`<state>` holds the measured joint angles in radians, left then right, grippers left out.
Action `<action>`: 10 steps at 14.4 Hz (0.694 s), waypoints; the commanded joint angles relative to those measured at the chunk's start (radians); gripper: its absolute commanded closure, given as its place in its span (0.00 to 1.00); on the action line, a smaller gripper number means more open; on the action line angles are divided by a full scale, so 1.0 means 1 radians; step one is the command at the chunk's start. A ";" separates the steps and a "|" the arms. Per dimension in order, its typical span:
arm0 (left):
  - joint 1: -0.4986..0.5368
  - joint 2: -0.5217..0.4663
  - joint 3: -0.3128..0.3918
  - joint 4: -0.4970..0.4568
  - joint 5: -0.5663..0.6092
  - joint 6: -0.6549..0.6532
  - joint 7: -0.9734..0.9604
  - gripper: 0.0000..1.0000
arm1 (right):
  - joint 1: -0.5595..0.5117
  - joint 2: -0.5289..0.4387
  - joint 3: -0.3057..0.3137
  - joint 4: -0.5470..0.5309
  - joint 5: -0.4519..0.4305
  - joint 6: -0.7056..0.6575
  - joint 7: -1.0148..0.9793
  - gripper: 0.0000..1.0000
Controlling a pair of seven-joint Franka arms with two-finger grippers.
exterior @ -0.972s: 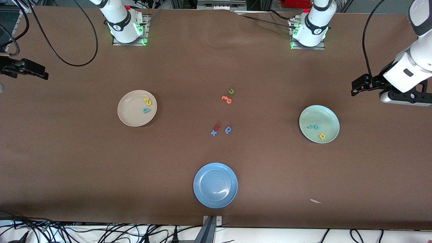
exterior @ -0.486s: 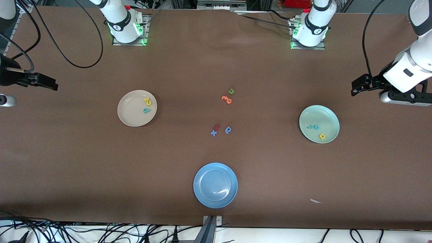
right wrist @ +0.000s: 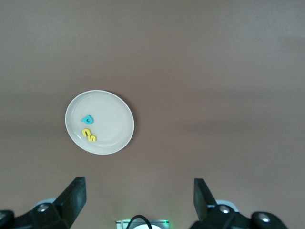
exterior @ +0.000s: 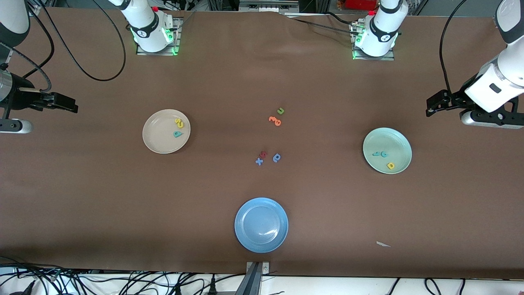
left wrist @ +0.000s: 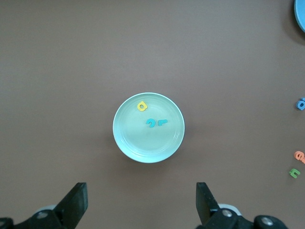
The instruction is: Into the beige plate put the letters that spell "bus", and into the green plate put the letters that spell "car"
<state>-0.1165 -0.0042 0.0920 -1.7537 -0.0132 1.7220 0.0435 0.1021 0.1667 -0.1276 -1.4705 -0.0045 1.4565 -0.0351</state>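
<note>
The beige plate (exterior: 157, 141) holds two yellow letters (exterior: 179, 123) and a teal "b" (exterior: 177, 134); the right wrist view shows the plate (right wrist: 112, 136), the yellow pair (right wrist: 88, 135) and the "b" (right wrist: 87, 119). The green plate (exterior: 399, 143) holds a teal "c" (exterior: 384, 154), a thin teal "r" (exterior: 376, 154) and a yellow "a" (exterior: 390, 165); the left wrist view shows that plate (left wrist: 138, 143) too. My left gripper (left wrist: 141, 191) hangs open and empty, high up at the left arm's end of the table. My right gripper (right wrist: 138, 185) is open and empty, high at the right arm's end.
A bright blue plate (exterior: 245, 237) sits near the table's front edge. Loose letters lie mid-table: a green "u" (exterior: 280, 110), an orange letter (exterior: 275, 120), a red one (exterior: 263, 154), a blue "x" (exterior: 259, 161) and a blue round letter (exterior: 277, 157). A paper scrap (exterior: 383, 244) lies near the front edge.
The right arm has come in from the table's edge a little way toward the beige plate. The left arm, plates and letters have not moved.
</note>
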 commanded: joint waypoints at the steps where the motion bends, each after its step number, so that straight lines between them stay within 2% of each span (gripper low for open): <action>1: -0.003 -0.010 -0.003 -0.007 0.024 -0.005 -0.016 0.00 | -0.002 -0.012 -0.003 -0.013 0.020 -0.013 -0.063 0.00; 5: -0.003 -0.008 -0.003 -0.007 0.024 -0.004 -0.016 0.00 | -0.001 -0.013 -0.003 -0.013 0.020 -0.012 -0.030 0.00; 8: -0.003 -0.008 -0.003 -0.007 0.024 -0.004 -0.016 0.00 | 0.002 -0.019 0.019 -0.019 0.021 -0.012 0.102 0.00; 10: -0.003 -0.008 -0.003 -0.007 0.024 -0.004 -0.016 0.00 | 0.002 -0.019 0.020 -0.019 0.020 -0.001 0.077 0.00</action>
<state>-0.1165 -0.0042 0.0920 -1.7537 -0.0132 1.7220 0.0435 0.1047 0.1662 -0.1125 -1.4718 -0.0003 1.4502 0.0334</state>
